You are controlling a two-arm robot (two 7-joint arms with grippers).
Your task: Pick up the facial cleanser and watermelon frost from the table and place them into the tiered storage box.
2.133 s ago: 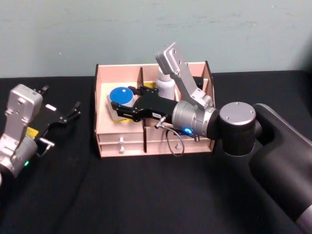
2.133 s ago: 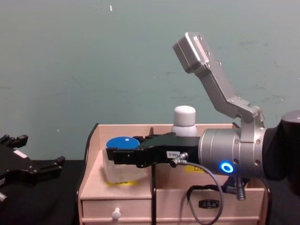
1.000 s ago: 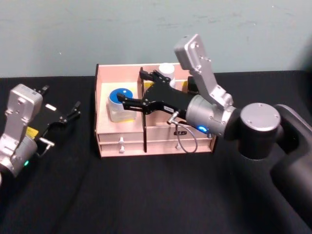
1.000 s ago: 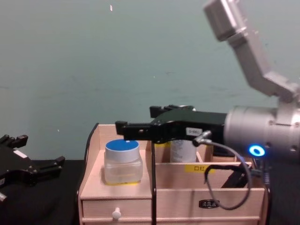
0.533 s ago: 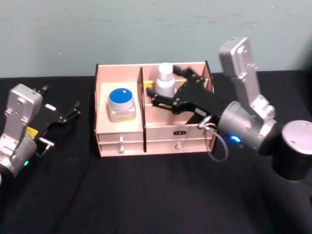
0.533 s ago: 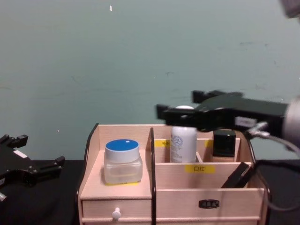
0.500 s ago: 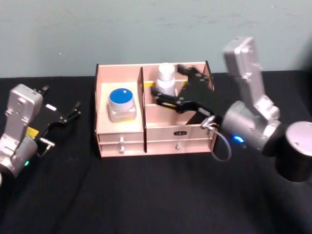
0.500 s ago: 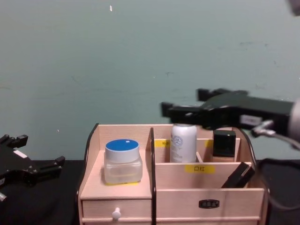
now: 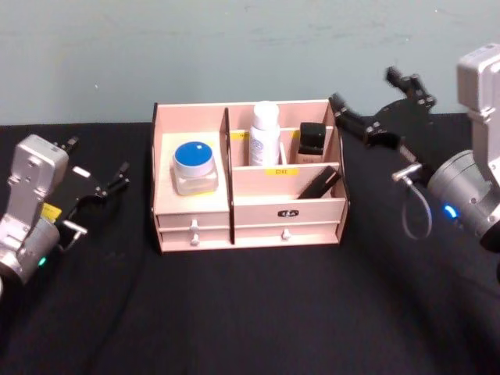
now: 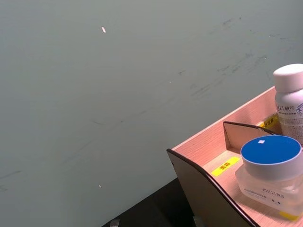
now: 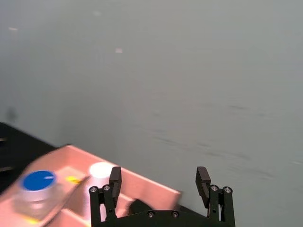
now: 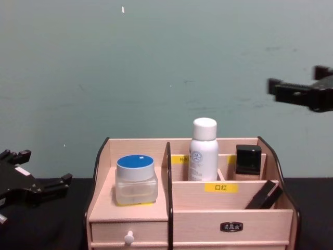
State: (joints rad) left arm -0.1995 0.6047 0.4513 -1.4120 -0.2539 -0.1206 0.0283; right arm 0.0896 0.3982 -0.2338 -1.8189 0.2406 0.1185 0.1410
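My right gripper [image 9: 380, 104] hangs empty, jaws spread, off the tiered storage box's [image 9: 248, 226] right edge — swinging back could topple the white bottle [image 9: 264, 133]; left gripper [image 9: 100, 186] parked, jaws spread.

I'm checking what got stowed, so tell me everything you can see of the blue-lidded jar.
The blue-lidded jar is short and squat, with a clear, frosted-looking body, a round blue lid and small dark print on its front. It stands upright on the raised shelf in the left compartment of the tiered storage box, above a small white-knobbed drawer. Only the shelf touches it; no gripper is on it.
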